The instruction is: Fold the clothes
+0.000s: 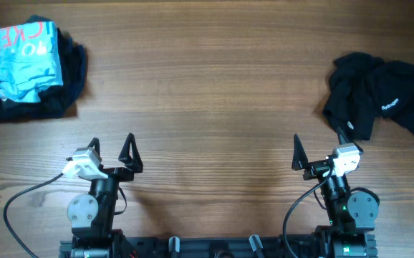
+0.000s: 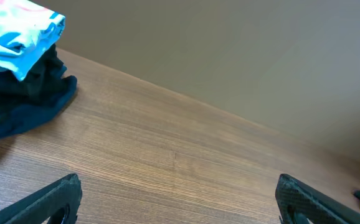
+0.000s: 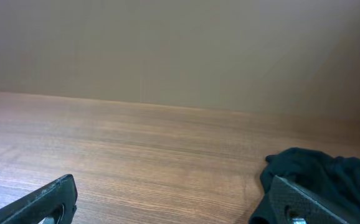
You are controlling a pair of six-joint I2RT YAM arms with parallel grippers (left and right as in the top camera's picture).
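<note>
Black thin T-shirt (image 1: 382,97), crumpled by the table's (image 1: 214,93) right edge: light, limp; I'd pinch its outer folds. My left gripper (image 1: 112,147) and right gripper (image 1: 323,150) gape wide, empty.

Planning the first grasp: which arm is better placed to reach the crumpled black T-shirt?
Right. The black T-shirt lies crumpled just ahead of the open right gripper; the left gripper is much farther off, nearer the light-blue garment.
</note>
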